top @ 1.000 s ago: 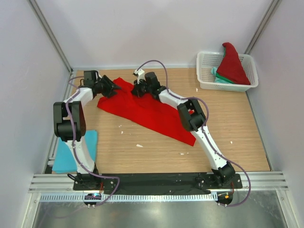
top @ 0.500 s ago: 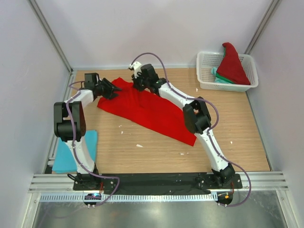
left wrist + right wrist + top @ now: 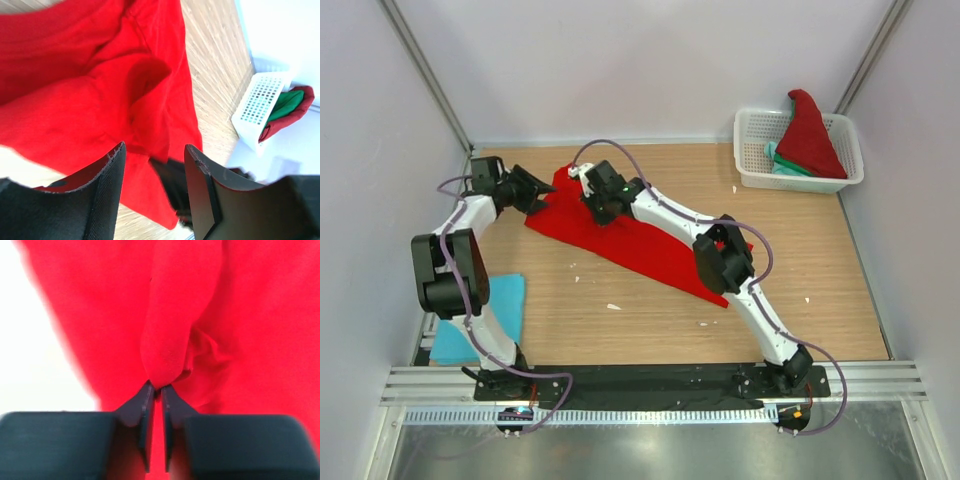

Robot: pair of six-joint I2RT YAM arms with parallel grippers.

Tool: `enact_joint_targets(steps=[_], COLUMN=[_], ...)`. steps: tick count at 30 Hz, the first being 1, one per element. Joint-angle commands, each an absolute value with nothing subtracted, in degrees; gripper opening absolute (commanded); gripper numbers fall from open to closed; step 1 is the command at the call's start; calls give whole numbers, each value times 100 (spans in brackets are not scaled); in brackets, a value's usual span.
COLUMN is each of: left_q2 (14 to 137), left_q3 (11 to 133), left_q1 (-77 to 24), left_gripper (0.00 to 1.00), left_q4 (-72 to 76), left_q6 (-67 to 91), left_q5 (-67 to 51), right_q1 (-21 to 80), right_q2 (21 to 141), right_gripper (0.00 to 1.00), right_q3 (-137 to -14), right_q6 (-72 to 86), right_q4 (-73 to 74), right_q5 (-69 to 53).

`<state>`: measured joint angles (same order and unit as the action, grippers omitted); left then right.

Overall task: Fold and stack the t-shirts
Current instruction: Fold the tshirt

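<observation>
A bright red t-shirt (image 3: pixel 650 245) lies spread slantwise across the table, its far left corner bunched. My right gripper (image 3: pixel 594 203) holds a fold of the shirt just above the table. In the right wrist view its jaws (image 3: pixel 156 386) stand only a thin slit apart, with a pinched fold of the red cloth (image 3: pixel 170 340) at the tips. My left gripper (image 3: pixel 534 188) hovers at the shirt's left edge. In the left wrist view it (image 3: pixel 155 147) is open, and the red shirt (image 3: pixel 75 100) lies beyond its fingers with nothing between them.
A white lattice basket (image 3: pixel 755 150) at the far right corner holds a red shirt (image 3: pixel 808 135) over a teal-green one (image 3: pixel 782 165). A light blue shirt (image 3: pixel 505 300) lies flat by the left arm's base. The walls stand close on both sides.
My right gripper has swung left and nearer along the shirt's far corner, and its jaws have parted slightly. My left gripper has drawn back to the left and opened a little wider.
</observation>
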<state>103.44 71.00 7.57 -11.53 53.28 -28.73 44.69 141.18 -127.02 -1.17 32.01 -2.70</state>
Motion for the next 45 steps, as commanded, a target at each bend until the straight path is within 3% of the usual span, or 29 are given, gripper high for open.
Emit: enact_joint_targets(steps=[1,4,5,8,10,14,26,45], left_q2=[9984,10133,10325,10625,10915,11136,11425,12323], left_q3=[7040,7136,7198,7488,7707,7840,8191,9132], left_q1=[896,905,914,905,905,897,896,483], left_gripper=[53,54,55,57,57,56,52,46], left_q4=[-1432,-1441,-1433,-1433,-1485,-1679,-2196,-2250], left_q6=[4940,4790,4755,4518,4333,4280,3885,3120], left_q5=[-3119,-3444,-3706,-4199,-4394,-4474,-4061,-3402], right_q1=[4562,4518,4422,3851,3509,3015,3164,3225], right_q2=[13325,12912,12763,12122,11962,12225,12981,13271], right_gripper=[19,35,46,60,60,49,47,47], right_q3=[-12841,-12456,-11967,-10808,-10452,-10344,-9906,-9958], right_q6=[709,957,1358,2306,2749,3462,5263,4447], right_q4=[3736,3596,3194,1853,1347,757,-992,-299], right_q5=[-612,-1307,-1457,-2205,-2530,-2926,-3542,-3340])
